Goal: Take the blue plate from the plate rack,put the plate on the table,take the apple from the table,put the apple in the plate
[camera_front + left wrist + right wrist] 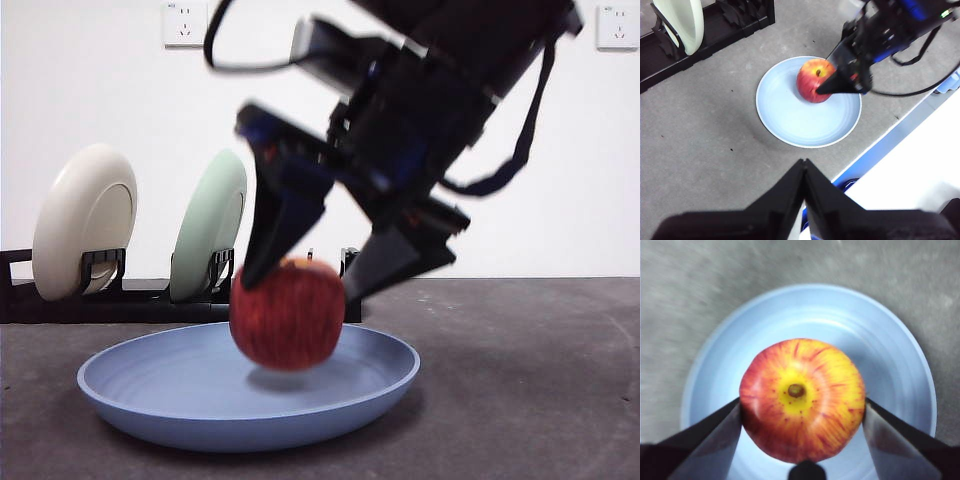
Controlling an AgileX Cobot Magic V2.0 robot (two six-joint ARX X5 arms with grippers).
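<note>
The red apple (pixel 288 315) (pixel 812 82) (pixel 802 397), streaked with yellow, hangs just above the middle of the blue plate (pixel 150 410) (pixel 790 120) (pixel 890 340), casting a shadow into it. My right gripper (pixel 300 285) (pixel 840 80) (pixel 802 410) reaches down from above and is shut on the apple, one jaw on each side. The plate lies flat on the grey table (pixel 540 380). My left gripper (pixel 804 165) waits high over the table's near side, shut and holding nothing.
Behind the blue plate, the black plate rack (pixel 60 300) (pixel 715 25) holds a cream plate (pixel 85 215) and a pale green plate (pixel 210 225) upright. The table's edge (pixel 890 145) runs close to the blue plate on one side.
</note>
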